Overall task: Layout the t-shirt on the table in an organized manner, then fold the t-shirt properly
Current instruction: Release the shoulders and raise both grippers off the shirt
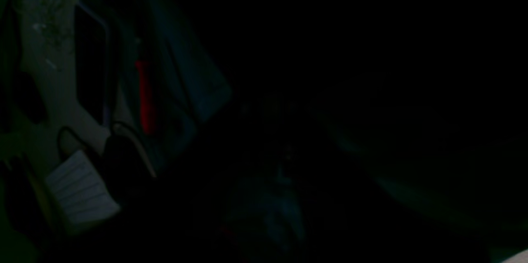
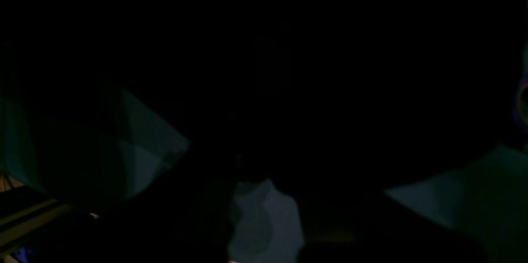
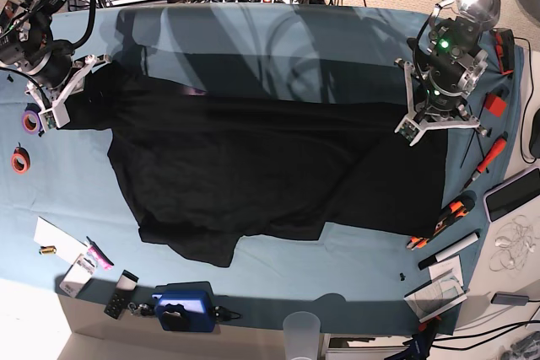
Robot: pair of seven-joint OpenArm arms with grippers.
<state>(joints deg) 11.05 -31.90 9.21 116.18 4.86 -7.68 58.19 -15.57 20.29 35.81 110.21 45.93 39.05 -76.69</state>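
1. t-shirt: black, spread wide across middle of table, lower hem rumpled toward near edge.
2. right gripper: at shirt's left end in base view, jaws closed; grip on cloth can't tell.
3. left gripper: at shirt's right end, touching fabric edge; nearly closed.
4. wrist views too dark to read.
5. orange tape roll left of shirt, blue box at near edge.

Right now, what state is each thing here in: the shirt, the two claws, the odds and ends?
t-shirt: spread out, unfolded, wrinkled.
left gripper: at the shirt's edge; nearly shut.
right gripper: shut at the other edge; hold unclear.
plastic cup: upright at the near edge.
red tape roll: lying flat.
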